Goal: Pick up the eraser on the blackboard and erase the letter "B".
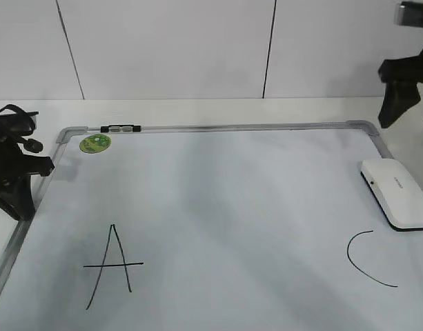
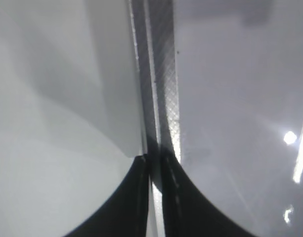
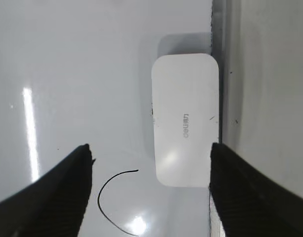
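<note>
The white eraser [image 1: 397, 193] lies flat at the right edge of the blackboard [image 1: 232, 193], a white board with a grey frame. In the right wrist view the eraser [image 3: 186, 118] sits against the frame, ahead of and between my right gripper's [image 3: 150, 147] wide-open, empty fingers. In the exterior view my right gripper [image 1: 408, 117] hangs above the board's far right corner. My left gripper [image 1: 21, 203] rests at the board's left edge. Its fingers [image 2: 153, 163] are shut and empty over the grey frame [image 2: 163, 74]. No letter "B" shows in any view.
A large letter "A" [image 1: 113, 265] is drawn at the front left. A curved "C" [image 1: 366, 258] is in front of the eraser, and also shows in the right wrist view [image 3: 109, 197]. A green sticker [image 1: 95, 143] and a small black-and-silver clip [image 1: 120, 128] sit at the far left corner.
</note>
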Action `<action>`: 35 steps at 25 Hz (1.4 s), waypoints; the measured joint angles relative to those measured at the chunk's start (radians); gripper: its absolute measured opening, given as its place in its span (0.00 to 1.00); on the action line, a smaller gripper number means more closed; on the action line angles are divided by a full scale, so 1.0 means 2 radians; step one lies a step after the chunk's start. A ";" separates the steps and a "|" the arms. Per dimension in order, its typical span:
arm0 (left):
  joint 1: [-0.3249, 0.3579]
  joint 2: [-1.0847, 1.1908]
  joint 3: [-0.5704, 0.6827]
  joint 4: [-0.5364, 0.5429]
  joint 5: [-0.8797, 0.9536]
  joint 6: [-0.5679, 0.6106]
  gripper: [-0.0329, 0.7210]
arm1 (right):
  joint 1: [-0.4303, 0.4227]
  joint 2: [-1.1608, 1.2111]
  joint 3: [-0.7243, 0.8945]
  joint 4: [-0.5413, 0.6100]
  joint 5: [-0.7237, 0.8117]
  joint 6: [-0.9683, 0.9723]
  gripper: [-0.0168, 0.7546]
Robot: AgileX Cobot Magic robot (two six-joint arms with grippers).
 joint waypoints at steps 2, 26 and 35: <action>0.000 0.000 0.000 0.000 0.000 0.001 0.10 | 0.000 -0.016 0.000 0.000 0.001 0.000 0.79; 0.000 -0.009 -0.102 0.010 0.078 0.014 0.56 | 0.000 -0.192 0.030 0.025 0.013 0.002 0.79; 0.000 -0.134 -0.073 0.012 0.086 0.014 0.56 | 0.000 -0.322 0.159 0.025 0.014 0.002 0.79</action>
